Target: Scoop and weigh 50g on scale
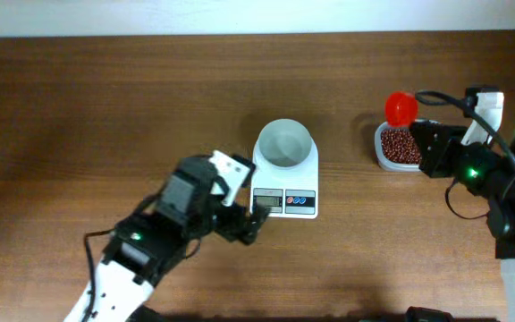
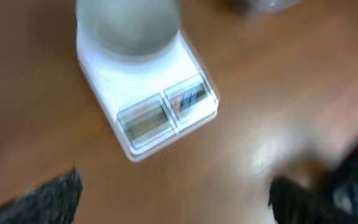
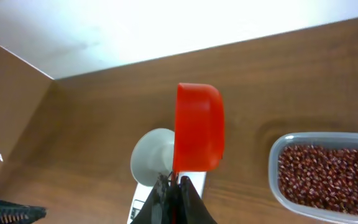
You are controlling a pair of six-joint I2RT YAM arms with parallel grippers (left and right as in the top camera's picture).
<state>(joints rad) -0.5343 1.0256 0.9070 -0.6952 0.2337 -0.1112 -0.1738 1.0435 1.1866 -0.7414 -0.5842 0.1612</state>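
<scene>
R wrist cam shows what overhead can't: my right hand [image 3: 173, 190] is clamped on the red scoop [image 3: 197, 127], w/ the beans [image 3: 328, 174] in the clear tub [image 3: 273, 163] beside it. L wrist cam: left hand [image 2: 174, 183] fingers wide apart, near the scale [image 2: 148, 93], bowl [image 2: 126, 28] on top. Brown wood bench [image 1: 105, 107], white wall [image 3: 135, 25] behind.

A scale [image 1: 285, 200] and a tub [image 1: 379, 157] on the bench [image 1: 105, 107]
The bowl [image 1: 283, 143] sits on the scale; beans [image 1: 401, 148] lie in the tub, right of it.
</scene>
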